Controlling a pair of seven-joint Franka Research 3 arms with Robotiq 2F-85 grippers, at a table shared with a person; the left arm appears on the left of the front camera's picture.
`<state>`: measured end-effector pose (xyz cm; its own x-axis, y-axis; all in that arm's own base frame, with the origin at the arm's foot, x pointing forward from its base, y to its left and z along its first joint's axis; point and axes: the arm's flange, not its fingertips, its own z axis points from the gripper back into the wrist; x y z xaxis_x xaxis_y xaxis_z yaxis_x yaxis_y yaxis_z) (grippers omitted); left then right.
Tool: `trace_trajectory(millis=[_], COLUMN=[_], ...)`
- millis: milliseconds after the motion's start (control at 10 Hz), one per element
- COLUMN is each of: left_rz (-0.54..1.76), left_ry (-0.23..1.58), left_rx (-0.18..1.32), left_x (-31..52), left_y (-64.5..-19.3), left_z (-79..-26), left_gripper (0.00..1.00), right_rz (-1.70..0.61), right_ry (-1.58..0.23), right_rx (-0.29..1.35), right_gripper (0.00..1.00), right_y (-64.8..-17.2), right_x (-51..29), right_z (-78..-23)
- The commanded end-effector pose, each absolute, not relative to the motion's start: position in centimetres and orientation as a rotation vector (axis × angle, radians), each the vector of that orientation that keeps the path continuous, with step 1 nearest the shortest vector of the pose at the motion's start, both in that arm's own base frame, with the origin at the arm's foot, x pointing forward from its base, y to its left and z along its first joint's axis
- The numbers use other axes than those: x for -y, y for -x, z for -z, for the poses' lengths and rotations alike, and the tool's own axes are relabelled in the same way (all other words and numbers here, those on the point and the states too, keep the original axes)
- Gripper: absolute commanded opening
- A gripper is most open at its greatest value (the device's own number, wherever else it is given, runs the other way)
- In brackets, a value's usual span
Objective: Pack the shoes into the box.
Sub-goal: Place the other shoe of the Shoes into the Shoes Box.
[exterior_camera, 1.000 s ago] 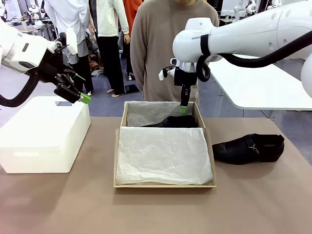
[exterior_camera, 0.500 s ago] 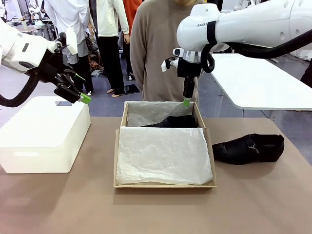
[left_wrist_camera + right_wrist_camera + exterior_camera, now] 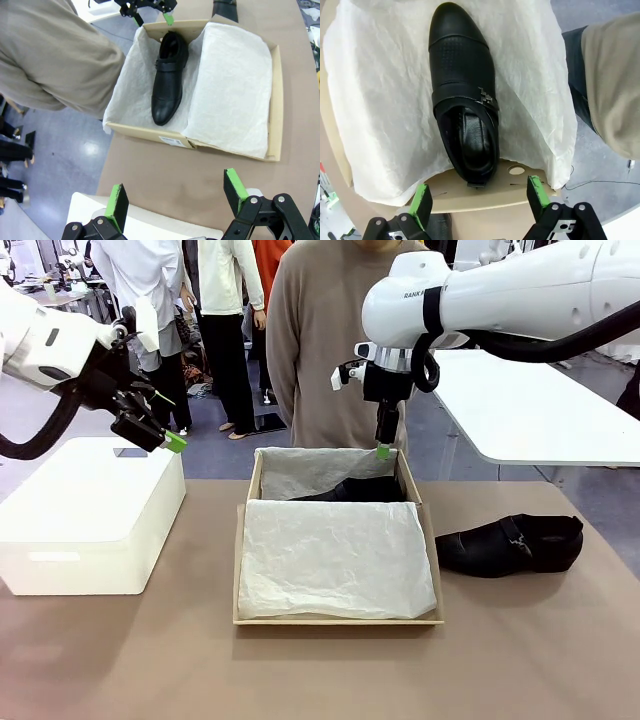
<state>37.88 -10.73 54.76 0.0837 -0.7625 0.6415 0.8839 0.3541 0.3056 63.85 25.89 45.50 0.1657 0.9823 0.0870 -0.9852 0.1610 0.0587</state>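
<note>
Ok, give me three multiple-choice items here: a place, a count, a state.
1. Where is the second shoe?
A) on the floor
B) on the table, right of the box
C) on a chair

2. How many shoes are inside the box?
A) none
B) one
C) two

3. The right gripper is:
A) open, above the box
B) shut on a shoe
C) shut on the box's wall

Answers: 1 B, it rests on the table; 2 B, a single shoe lies on the tissue paper; 3 A, it is spread wide, holding nothing.
</note>
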Motion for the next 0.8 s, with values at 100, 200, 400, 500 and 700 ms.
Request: trace_trajectory(millis=[100,200,400,500,700], left_rz=[1.253,1.253,1.253,1.253,1.253], left_ry=[0.195,0.195,0.195,0.195,0.195], left_rx=[0.838,0.838,0.838,0.838,0.838], left_x=[10.5,10.5,10.5,10.5,10.5], left_y=[-38.1,-38.1,-38.1,-38.1,-38.1], left_z=[-54.6,-54.6,-54.6,-54.6,-54.6], left_gripper=[1.00,1.00,1.00,1.00,1.00], right_rz=[-1.419,-1.419,-1.414,-1.419,-1.437], right_ry=[-0.106,-0.101,-0.105,-0.092,-0.083], right_rx=[0.019,0.017,0.023,0.038,0.050], right_gripper=[1.00,1.00,1.00,1.00,1.00], right_y=[-62.6,-61.8,-59.8,-58.7,-56.5], right_x=[-22.4,-20.4,-16.0,-13.9,-9.1], right_z=[-48.8,-49.9,-51.5,-51.8,-51.5])
